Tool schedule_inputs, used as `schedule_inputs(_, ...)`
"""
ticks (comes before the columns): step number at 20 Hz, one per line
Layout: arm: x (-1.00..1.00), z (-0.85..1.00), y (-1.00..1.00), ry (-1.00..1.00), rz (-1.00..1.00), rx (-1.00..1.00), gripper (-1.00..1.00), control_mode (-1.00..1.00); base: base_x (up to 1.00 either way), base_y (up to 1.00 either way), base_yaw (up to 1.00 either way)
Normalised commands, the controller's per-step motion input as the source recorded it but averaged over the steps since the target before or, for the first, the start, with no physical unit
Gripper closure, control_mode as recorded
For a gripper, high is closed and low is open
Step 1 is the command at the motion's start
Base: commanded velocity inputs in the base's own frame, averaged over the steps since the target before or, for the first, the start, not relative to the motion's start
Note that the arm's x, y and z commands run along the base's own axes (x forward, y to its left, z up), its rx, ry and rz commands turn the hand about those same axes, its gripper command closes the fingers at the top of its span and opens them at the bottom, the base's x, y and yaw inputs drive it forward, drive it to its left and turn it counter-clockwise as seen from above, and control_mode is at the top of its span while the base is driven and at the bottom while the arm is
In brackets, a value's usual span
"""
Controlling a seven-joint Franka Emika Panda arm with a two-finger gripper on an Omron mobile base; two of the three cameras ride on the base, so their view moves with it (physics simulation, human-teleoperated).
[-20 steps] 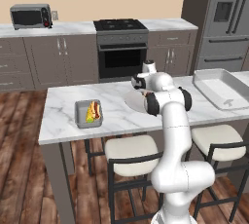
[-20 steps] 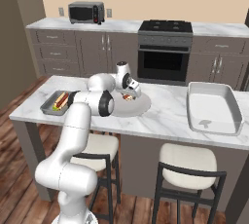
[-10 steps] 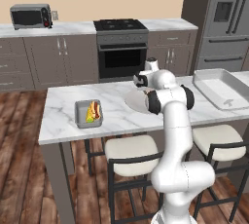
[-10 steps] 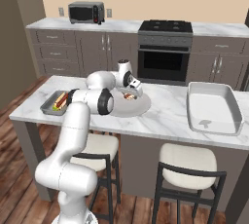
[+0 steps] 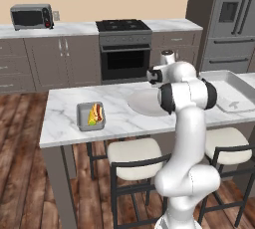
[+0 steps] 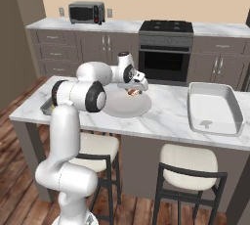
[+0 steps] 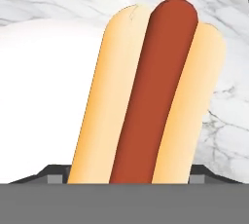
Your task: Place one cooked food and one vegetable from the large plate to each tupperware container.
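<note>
Here, from the left, the box [image 5: 90, 117] already holds a hot dog and corn on the marble table [image 5: 60, 123]. From the right, the gripper [image 6: 138, 85] hangs low over the plate [image 6: 141, 107]. At the hand, a smooth hot dog [image 7: 148, 96] is gripped between the fingers, lifted; carrying it to a container comes next, probably.

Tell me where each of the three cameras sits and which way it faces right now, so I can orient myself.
Left base view: behind the arm to its left, facing the island; the white arm rises at lower right, over the large plate, tupperware container at left.
Right base view: behind-right, same island; arm rises at lower left, gripper over the plate, grey tray at right.
Hand view: looks along the jaws, close on a hot dog held off the plate; dark fingertips at bottom.
Both base views share plate, stove, microwave.
</note>
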Motion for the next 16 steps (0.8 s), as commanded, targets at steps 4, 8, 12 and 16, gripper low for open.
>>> schedule_inputs(4, -0.65, 0.73, -0.75, -0.02, 0.07, -0.05, 1.00, -1.00, 0.00, 0.00, 0.00)
schedule_inputs(8, -0.44, 0.93, -0.75, -0.05, 0.13, -0.12, 1.00, -1.00, 0.00, 0.00, 0.00)
schedule_inputs(12, -0.48, 0.77, -0.76, -0.03, 0.18, -0.12, 1.00, -1.00, 0.00, 0.00, 0.00)
schedule_inputs(16, -0.67, 0.81, -0.85, -0.01, 0.17, -0.05, 1.00, -1.00, 0.00, 0.00, 0.00)
